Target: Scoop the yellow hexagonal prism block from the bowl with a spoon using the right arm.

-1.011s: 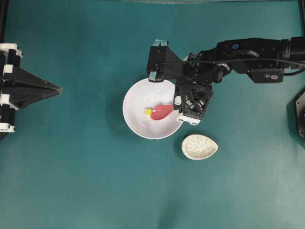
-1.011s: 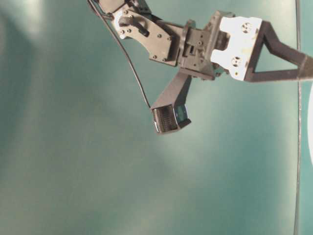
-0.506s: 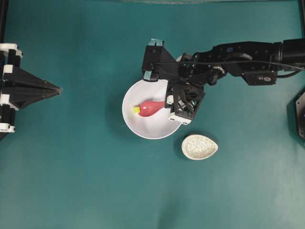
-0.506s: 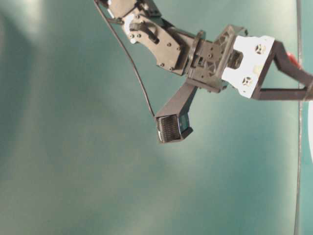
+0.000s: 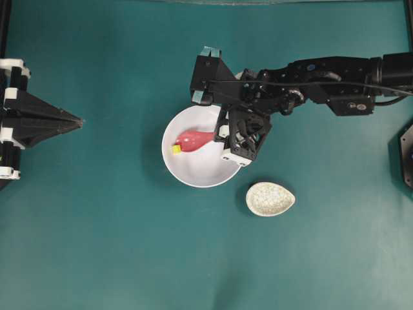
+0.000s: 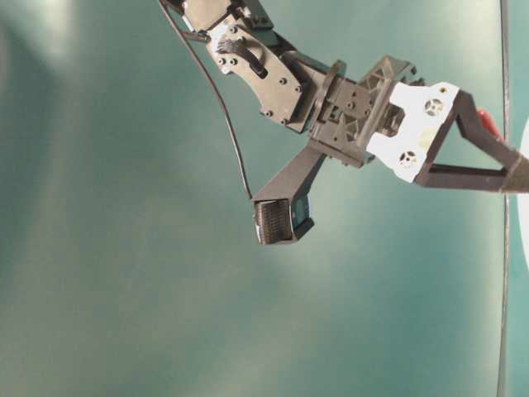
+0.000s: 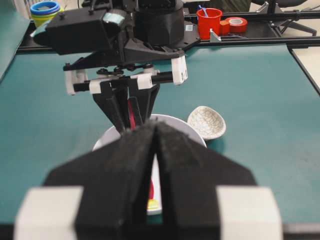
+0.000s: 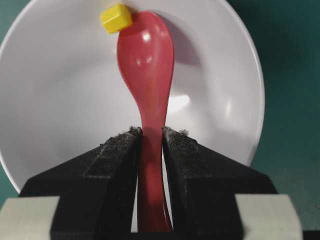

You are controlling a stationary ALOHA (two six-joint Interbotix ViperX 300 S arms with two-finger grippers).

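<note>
Right gripper (image 8: 150, 145): both padded fingers (image 8: 117, 155) are pressed against the straight handle of the pink-red spoon (image 8: 146, 65), 1 on each side, pinching it firmly. The handle runs up between the pads and the oval scoop extends out over the inside of the white bowl (image 8: 60, 100). In the overhead view the same gripper (image 5: 222, 132) sits over the bowl's right rim, with the spoon (image 5: 192, 139) reaching leftward across the bowl (image 5: 200, 171).

Yellow hexagonal prism block (image 8: 116, 18): it lies at the tip of the scoop, touching its front edge, against the bowl's inner wall. It is not in the scoop's hollow. Overhead, the block (image 5: 175, 149) is at the bowl's left side, just inside the rim, at the spoon's far end.

Right arm (image 5: 322, 81): it enters from the right edge of the teal table (image 5: 129, 245) and extends toward the table's centre, a cable running along it. The table-level view shows its wrist and white gripper plate (image 6: 413, 132) angled to the right, with a sliver of red spoon (image 6: 489, 122) at the fingers.

Speckled oval rest (image 5: 270, 198): it sits on the table just beside the bowl's lower-right rim, apart from it, and holds nothing.

Left gripper (image 7: 155, 150): its 2 dark fingers are pressed together with only a thin seam between them, holding nothing. Overhead, this gripper (image 5: 77, 120) is at the table's left edge, well apart from the bowl, pointing toward it.
</note>
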